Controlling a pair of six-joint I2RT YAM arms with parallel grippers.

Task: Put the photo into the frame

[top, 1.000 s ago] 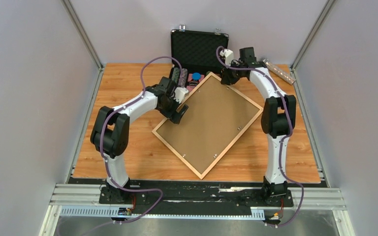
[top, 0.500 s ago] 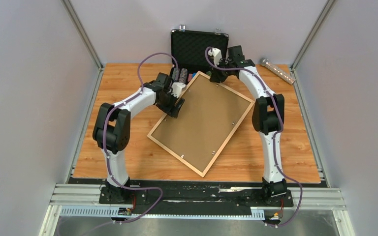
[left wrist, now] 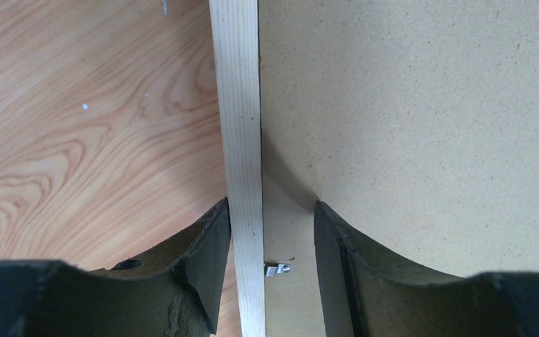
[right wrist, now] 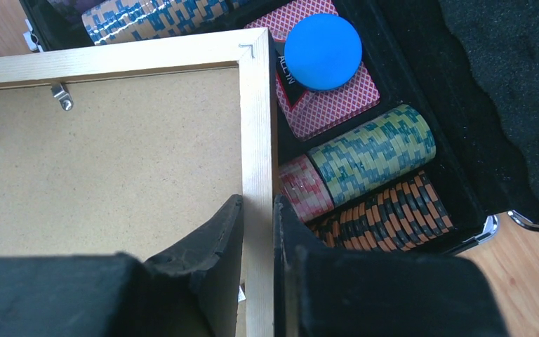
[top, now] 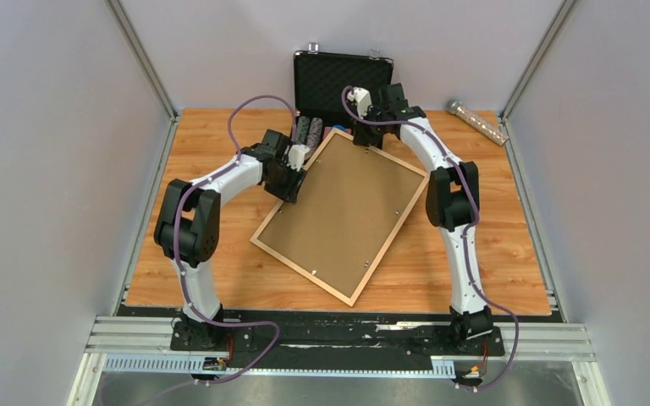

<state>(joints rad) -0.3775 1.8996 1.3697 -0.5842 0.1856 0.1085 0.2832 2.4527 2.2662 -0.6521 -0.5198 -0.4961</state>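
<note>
Right wrist view shows the right gripper [right wrist: 256, 205] pinching the frame [right wrist: 256, 126] by its rail; the left gripper [left wrist: 270, 212] straddles the rail wide and should close before any lift.

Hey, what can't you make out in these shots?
Photo: in no view; the backing covers the inside of the frame, so it may lie beneath.
Pane: under the backing, every view.
Case contents: tiny in top view; right wrist view's edges and the frame cut them off.

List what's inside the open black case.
Rows of poker chips, a red card deck and a round blue piece; the frame corner covers the rest.
</note>
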